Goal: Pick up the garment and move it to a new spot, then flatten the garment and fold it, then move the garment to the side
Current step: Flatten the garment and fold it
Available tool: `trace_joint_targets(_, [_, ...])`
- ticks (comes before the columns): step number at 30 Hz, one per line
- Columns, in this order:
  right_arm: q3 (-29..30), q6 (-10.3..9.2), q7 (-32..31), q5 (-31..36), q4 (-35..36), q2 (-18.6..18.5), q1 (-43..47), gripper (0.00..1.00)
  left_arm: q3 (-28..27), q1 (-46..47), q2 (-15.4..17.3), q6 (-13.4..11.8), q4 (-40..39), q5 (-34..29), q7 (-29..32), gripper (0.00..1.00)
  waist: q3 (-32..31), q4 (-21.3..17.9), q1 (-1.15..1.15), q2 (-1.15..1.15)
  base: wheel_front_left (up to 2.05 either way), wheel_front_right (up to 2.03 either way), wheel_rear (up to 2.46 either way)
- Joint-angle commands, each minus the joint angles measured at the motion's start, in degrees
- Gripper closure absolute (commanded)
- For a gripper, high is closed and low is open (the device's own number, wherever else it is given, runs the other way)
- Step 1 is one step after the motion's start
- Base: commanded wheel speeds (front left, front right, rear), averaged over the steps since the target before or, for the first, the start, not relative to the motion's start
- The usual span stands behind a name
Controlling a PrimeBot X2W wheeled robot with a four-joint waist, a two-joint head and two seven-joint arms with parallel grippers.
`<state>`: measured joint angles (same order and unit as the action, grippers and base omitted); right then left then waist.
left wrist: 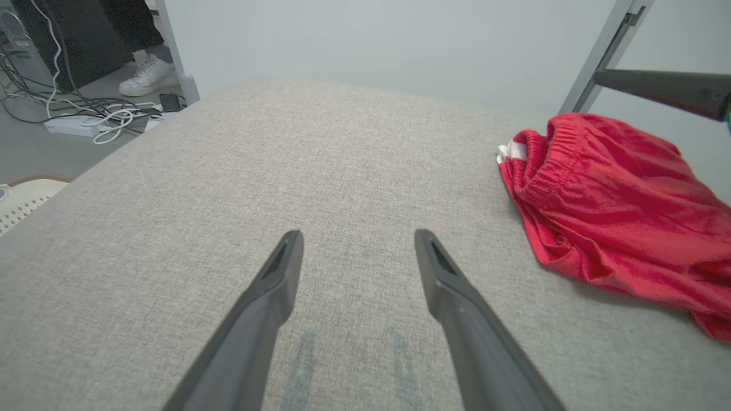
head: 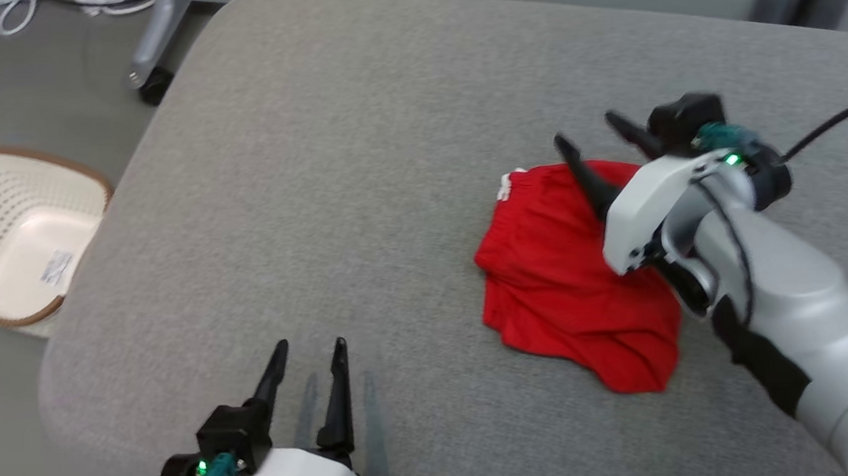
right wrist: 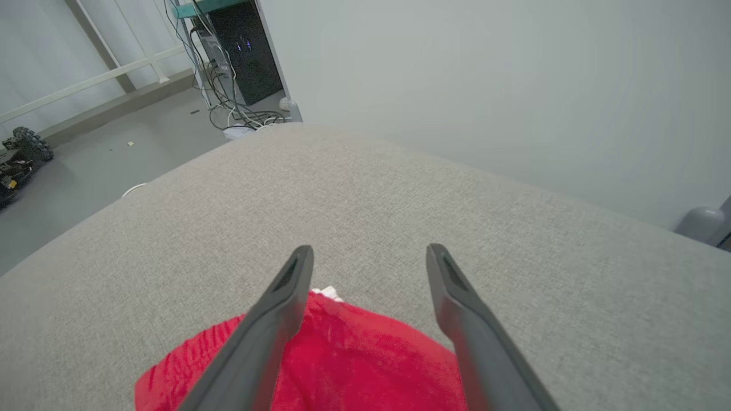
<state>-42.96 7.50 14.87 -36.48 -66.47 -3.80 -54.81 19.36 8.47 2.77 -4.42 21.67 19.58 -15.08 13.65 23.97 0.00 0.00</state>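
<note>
Garment: crumpled red fabric shorts [head: 554, 279] on grey cushion [head: 353, 159] | right gripper [head: 584, 126] above shorts, fingers spread | left gripper [head: 310, 344] well left of shorts, spread

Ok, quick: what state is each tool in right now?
Left tool: open, holding nothing.
Right tool: open over the garment, holding nothing.

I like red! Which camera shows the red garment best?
Head view: the red garment shows nearly whole, the right gripper covering one edge. Left wrist view crops its side; right wrist view catches one part.
</note>
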Motion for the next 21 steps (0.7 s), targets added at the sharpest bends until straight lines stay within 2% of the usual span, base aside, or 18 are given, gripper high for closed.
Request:
trace_joint_targets(1, [2.32,-0.02,0.39,1.45,1.77,-2.10,0.81,0.00,-1.01,0.86,0.28,-0.26,-0.60,-0.69,-0.07,0.00,-1.13,-2.73,0.00,0.00,0.00,0.00,0.00])
trace_joint_targets(5, [12.16,-0.01,0.34,5.25,8.62,-3.83,6.67,0.00,-3.86,1.10,0.27,0.09,-1.58,-2.40,-0.07,0.00,-2.63,-6.92,0.00,0.00,0.00,0.00,0.00])
trace_joint_targets(8, [19.30,-0.01,0.36,10.50,13.86,-5.31,11.84,0.00,-5.71,1.00,0.31,0.53,-1.70,-3.87,-0.07,0.00,-3.57,-10.00,0.00,0.00,0.00,0.00,0.00])
trace_joint_targets(13, [32.08,-0.01,0.36,19.89,23.33,-3.71,22.91,0.00,-9.00,-0.41,0.29,1.20,-1.24,-5.83,-0.07,0.00,-5.40,-15.75,0.00,0.00,0.00,0.00,0.00])
trace_joint_targets(21, [40.74,-0.01,0.37,26.51,32.44,-0.44,33.54,0.00,-11.91,-2.08,0.26,1.74,-0.58,-7.75,-0.07,0.00,-7.13,-20.72,0.00,0.00,0.00,0.00,0.00])
